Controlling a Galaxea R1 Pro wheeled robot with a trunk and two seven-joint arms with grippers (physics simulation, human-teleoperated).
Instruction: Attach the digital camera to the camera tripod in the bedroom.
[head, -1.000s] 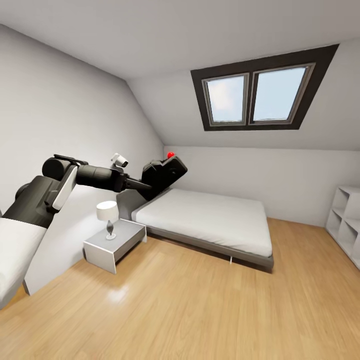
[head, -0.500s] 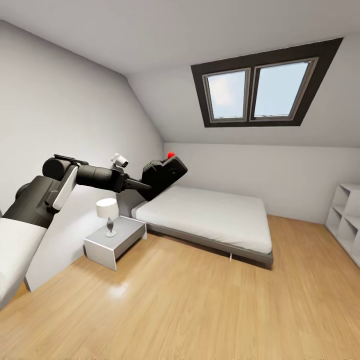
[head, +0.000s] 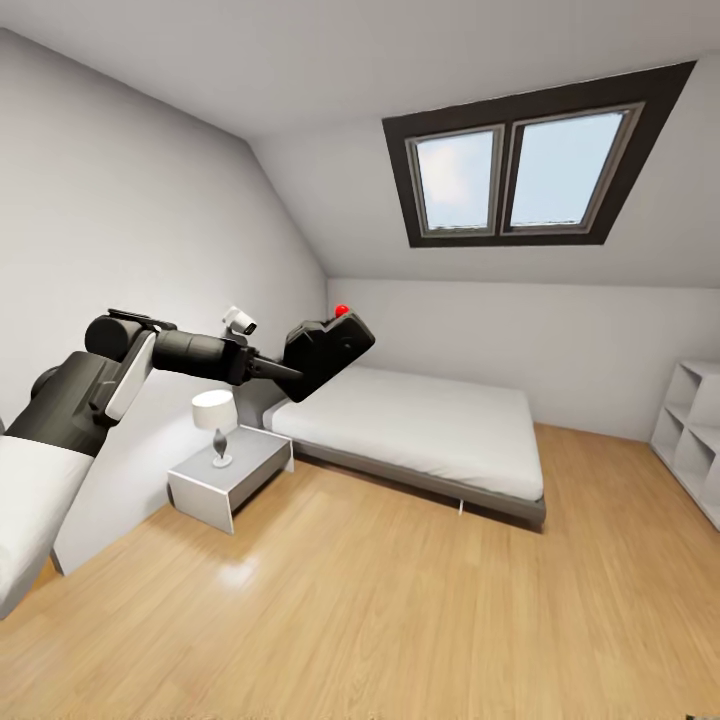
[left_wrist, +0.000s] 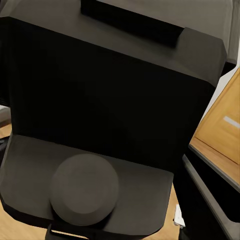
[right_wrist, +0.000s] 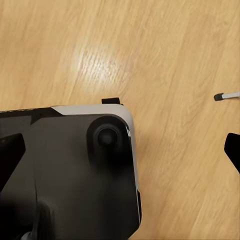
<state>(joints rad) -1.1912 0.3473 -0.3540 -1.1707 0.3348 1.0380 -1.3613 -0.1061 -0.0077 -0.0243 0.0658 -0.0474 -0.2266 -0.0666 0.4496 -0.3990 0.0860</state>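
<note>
I'm carrying the camera (head: 328, 352) clamped in the left gripper (head: 290, 375), left of frame centre above the bed (head: 420, 430); can't tell the right gripper's state.

Head view: high up, looks forward across the room at the bed (head: 420, 430) and the window (head: 520, 180), far off.
Left wrist view: very close to the digital camera (left_wrist: 110, 100).
Right wrist view: looks down at the floor (right_wrist: 165, 60), near.
Shared: the wood floor.
</note>
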